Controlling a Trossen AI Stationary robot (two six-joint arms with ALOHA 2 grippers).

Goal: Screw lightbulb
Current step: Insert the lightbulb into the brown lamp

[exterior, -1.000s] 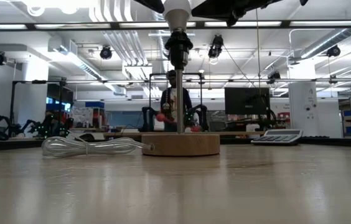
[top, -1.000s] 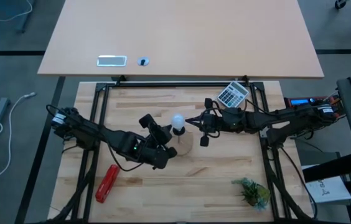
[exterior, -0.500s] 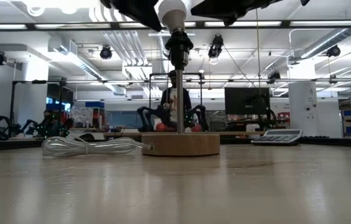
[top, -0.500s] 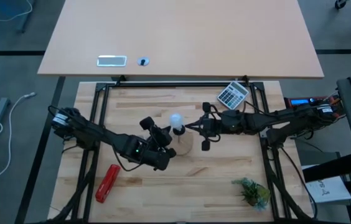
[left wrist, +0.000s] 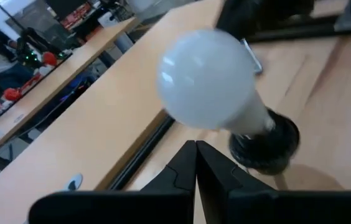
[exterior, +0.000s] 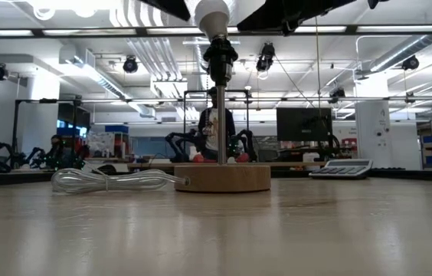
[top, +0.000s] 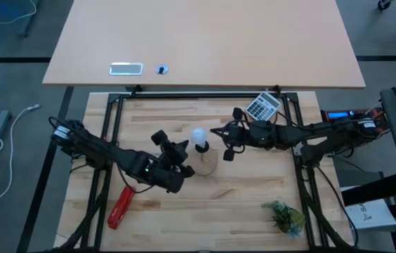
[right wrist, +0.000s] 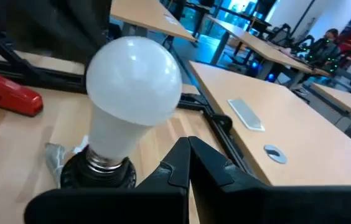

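The white lightbulb (top: 198, 135) leans slightly to the left with its silvery screw end in the black socket (exterior: 220, 55), atop a thin post on the round wooden base (exterior: 222, 178). My left gripper (top: 184, 151) is shut, just on the bulb's near-left side. Its tips (left wrist: 195, 152) point at the bulb's neck (left wrist: 250, 124) with a small gap. My right gripper (top: 215, 133) is shut too, close to the bulb's right side. Its tips (right wrist: 188, 149) stay short of the bulb (right wrist: 133, 74).
A calculator (top: 262, 105) lies at the far right, a red tool (top: 121, 206) at the near left and a small green plant (top: 286, 216) at the near right. A clear shiny cord (exterior: 112, 180) lies beside the base. A larger tan table (top: 205, 42) stands beyond.
My left gripper has drawn back a little from the bulb toward the table's left edge and sunk slightly, staying shut. The bulb has tipped slightly to the left, and the lamp stand has kept its place.
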